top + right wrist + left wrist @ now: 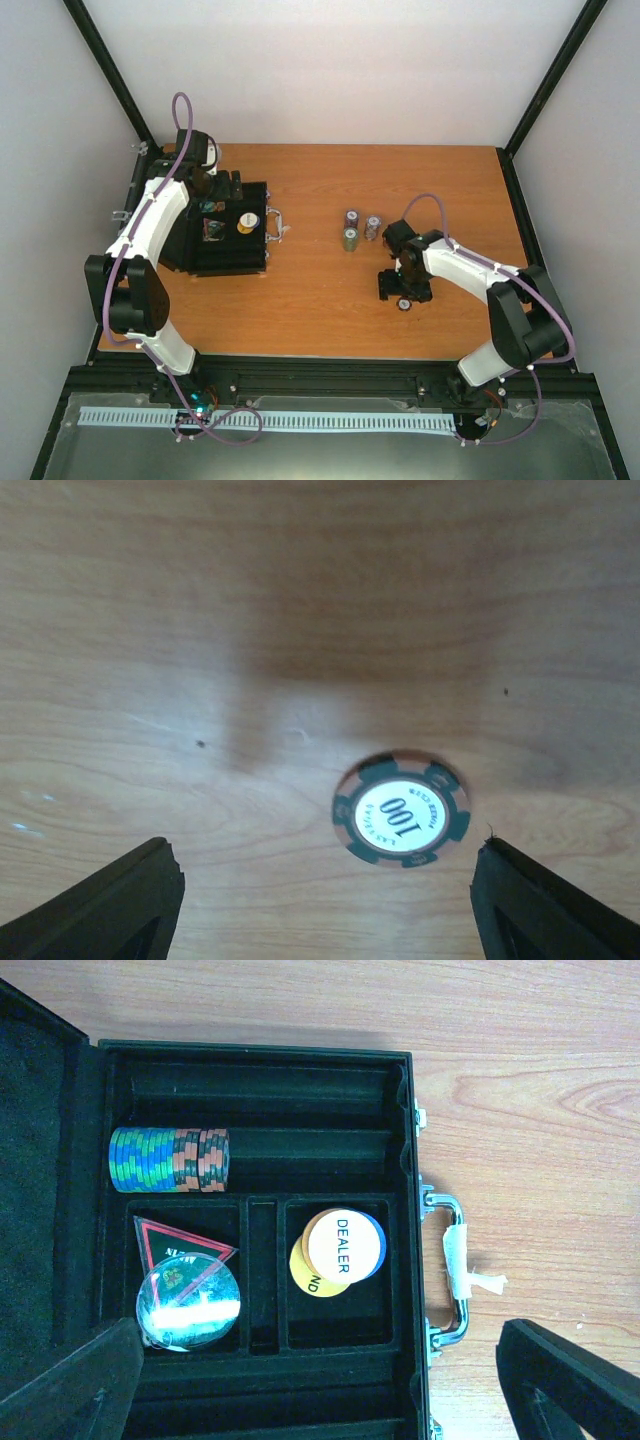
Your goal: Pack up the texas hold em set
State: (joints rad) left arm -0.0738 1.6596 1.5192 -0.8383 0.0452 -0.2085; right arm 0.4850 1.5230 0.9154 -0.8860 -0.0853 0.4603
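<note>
The black case [225, 250] lies open at the table's left. In the left wrist view its tray [260, 1080] holds a row of striped chips [170, 1158], a dark triangular token [180, 1243], a clear disc [190, 1305], and a white DEALER disc [343, 1243] on yellow and blue discs. My left gripper [320, 1400] is open and empty above the tray. Three chip stacks [351, 228] stand mid-table. My right gripper [325, 910] is open above the table, and a single green "100" chip [402, 810] lies flat between its fingers, nearer the right one.
The case's silver handle [455, 1270], wrapped with white tape, points toward the table's middle. The lid [40, 1160] lies open on the far left. Bare wood lies between the case and the chip stacks. Black frame rails edge the table.
</note>
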